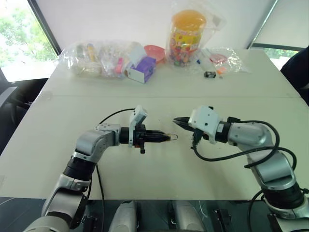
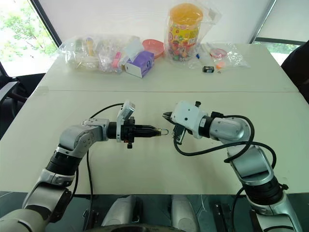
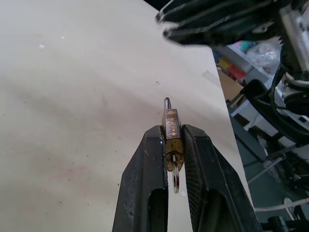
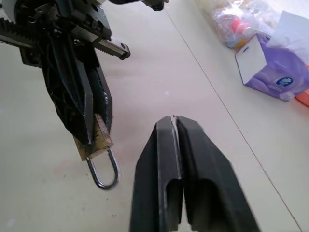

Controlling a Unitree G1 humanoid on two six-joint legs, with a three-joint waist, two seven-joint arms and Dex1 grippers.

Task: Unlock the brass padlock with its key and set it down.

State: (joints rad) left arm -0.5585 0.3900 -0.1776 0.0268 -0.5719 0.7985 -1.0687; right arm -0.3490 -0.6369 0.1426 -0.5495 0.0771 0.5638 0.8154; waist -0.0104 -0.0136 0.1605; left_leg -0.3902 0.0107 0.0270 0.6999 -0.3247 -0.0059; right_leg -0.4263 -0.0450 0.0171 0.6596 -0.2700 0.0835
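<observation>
Left wrist view has the left end effector (image 3: 175, 145) clamped on the padlock (image 3: 172, 129), key (image 3: 175, 180) dangling beneath, above the desk (image 3: 72, 121); the right end effector (image 4: 175, 126), closed and empty just beside it, should probably stay clear while the left one sets the padlock down.
</observation>
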